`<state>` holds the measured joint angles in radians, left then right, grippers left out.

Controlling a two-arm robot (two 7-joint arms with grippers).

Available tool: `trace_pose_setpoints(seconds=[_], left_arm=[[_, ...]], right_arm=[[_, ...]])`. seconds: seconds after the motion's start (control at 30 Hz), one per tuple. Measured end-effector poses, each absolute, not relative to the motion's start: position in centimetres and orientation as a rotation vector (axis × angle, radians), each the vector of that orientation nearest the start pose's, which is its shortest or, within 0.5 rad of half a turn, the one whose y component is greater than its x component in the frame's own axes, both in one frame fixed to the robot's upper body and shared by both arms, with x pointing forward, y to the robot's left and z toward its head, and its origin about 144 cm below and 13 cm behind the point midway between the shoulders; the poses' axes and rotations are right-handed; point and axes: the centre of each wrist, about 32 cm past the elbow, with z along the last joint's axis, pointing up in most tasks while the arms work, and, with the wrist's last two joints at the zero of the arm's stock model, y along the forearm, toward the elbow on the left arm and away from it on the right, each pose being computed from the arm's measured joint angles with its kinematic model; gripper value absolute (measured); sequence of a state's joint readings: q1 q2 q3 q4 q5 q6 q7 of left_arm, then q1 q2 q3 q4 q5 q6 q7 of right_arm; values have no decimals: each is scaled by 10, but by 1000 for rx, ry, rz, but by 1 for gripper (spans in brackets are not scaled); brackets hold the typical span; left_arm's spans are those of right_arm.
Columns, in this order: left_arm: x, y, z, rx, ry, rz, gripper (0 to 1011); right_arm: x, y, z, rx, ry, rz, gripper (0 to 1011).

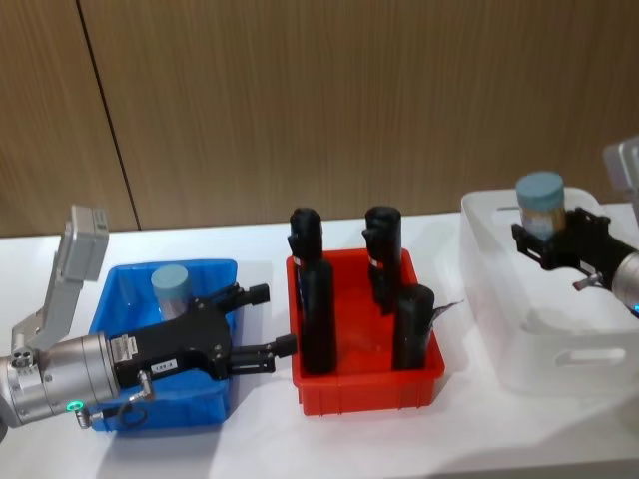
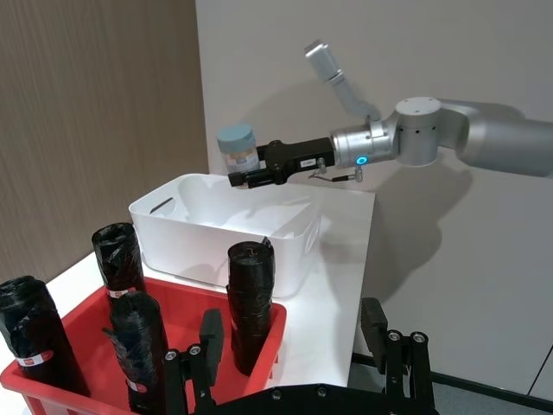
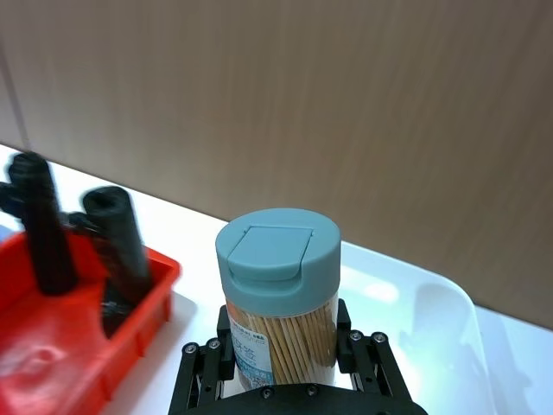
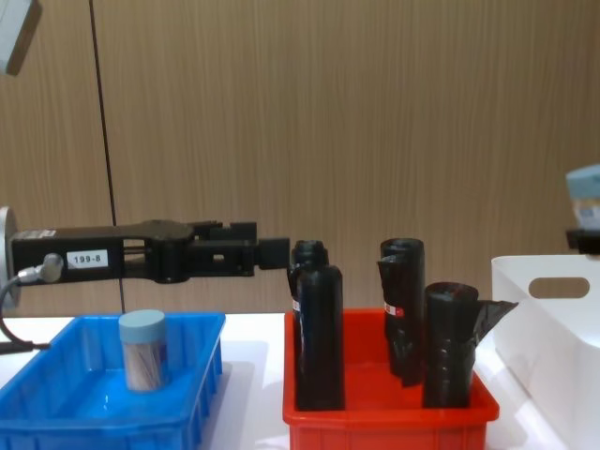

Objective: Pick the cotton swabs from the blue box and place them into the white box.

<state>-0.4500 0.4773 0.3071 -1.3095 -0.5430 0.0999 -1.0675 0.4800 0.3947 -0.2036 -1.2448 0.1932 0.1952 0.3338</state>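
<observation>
- Swabs: one jar (image 1: 540, 205) clamped by the body in right gripper (image 1: 544, 235), high over white box (image 1: 559, 359), toward its 11 o'clock corner; second jar (image 1: 171, 291) upright in blue box (image 1: 125, 309), 12 o'clock half.
- Release here risky: close to the rim, by the look of it; could clip the edge and fall outside toward 9 o'clock.
- From this height, likely to bounce or tip on landing; lid (image 3: 276, 251) might pop.
- Left gripper (image 1: 272, 319): jaws wide, nothing held, at 3 o'clock of second jar, tips near black rolls (image 1: 318, 319) in red bin (image 1: 369, 384); careless swing toward 3 o'clock could topple one.
</observation>
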Motion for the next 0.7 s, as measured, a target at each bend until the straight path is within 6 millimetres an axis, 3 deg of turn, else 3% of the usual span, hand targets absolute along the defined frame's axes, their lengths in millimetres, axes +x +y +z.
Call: trace_pose_setpoints(seconds=[0.37, 0.47, 0.7], left_arm=[[568, 318, 1227, 20, 22, 363, 1004], [568, 318, 1227, 20, 22, 363, 1004], [568, 318, 1227, 20, 22, 363, 1004]], right_arm=[[604, -333, 1213, -312, -15, -1274, 622], [606, -333, 1211, -317, -8, -1280, 672], [609, -335, 1208, -323, 5, -1289, 893]])
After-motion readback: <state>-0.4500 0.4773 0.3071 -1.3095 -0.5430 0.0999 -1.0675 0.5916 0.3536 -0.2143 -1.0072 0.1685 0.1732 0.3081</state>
